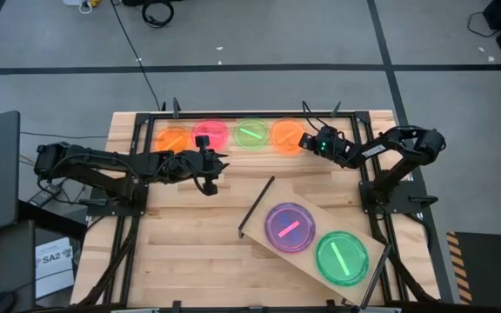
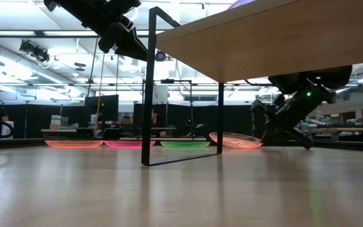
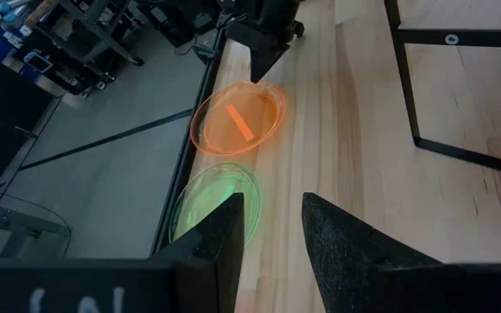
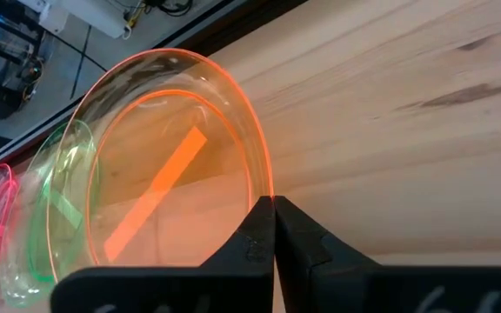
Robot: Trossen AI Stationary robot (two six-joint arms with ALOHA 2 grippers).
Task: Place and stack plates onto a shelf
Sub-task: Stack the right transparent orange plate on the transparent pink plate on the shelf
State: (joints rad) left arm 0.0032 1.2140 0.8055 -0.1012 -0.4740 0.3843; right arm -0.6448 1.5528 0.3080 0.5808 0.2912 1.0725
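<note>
Right gripper (image 4: 273,209) pinching the rim of an orange plate (image 4: 159,174) at the table's far edge.
Nearest, the shelf (image 1: 259,217) is carrying a purple plate (image 1: 288,228) and a green plate (image 1: 342,258); farther back, the left gripper (image 1: 209,165) is hovering with fingers spread beside the row of plates.

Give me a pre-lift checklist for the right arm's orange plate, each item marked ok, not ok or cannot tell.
1. Right gripper shut on the orange plate rim: ok.
2. Plate edge lifted off the table: ok, it tilts up in the low view.
3. Neighbouring green plate clear of the grip: ok.
4. Free spot on the shelf: ok; the purple plate and the shelf's green plate leave room.
5. Left gripper out of the path: ok, open, hovering near the pink plate.
6. Grip firmness: cannot tell.
</note>
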